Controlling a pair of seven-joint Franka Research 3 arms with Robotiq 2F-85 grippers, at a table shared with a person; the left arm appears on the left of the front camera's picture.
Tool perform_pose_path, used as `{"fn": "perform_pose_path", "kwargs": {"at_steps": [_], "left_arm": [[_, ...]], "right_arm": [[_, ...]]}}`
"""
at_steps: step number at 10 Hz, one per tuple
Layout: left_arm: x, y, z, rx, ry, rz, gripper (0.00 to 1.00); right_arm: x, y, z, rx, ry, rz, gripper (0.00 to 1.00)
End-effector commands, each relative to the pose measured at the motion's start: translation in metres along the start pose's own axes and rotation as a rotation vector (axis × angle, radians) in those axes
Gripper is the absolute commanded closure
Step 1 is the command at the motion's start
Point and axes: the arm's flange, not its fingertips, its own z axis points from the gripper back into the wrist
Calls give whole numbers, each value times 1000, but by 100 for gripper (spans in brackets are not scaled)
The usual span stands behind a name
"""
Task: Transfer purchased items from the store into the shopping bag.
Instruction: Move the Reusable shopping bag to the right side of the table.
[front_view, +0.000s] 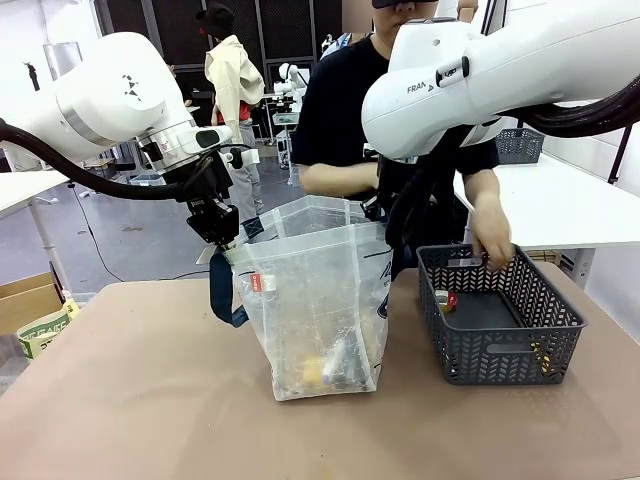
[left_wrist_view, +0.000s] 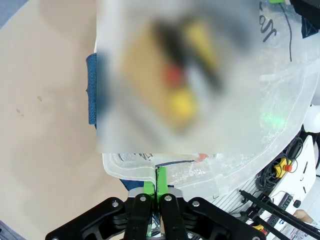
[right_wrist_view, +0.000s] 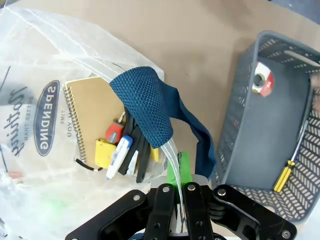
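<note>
Bag (front_view: 320, 310) stands on the worktop (front_view: 150, 400) beside the basket (front_view: 500, 330), items (front_view: 325, 372) inside. Left gripper (front_view: 222, 240) and right gripper (right_wrist_view: 177, 187) each clench its top rim. A person's hand (front_view: 492, 245) reaches into the basket.

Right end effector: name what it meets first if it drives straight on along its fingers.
Probably the navy strap handle of the shopping bag it grips; depth is unclear.
</note>
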Motion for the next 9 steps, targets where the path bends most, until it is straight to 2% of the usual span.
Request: {"fn": "perform_pose_path", "kwargs": {"at_steps": [1, 9], "left_arm": [[-3, 0, -1, -4, -17, 2, 100], [-3, 0, -1, -4, -17, 2, 100]], "right_arm": [[-3, -1, -2, -4, 1, -8, 100], [-3, -1, -2, -4, 1, -8, 100]]}}
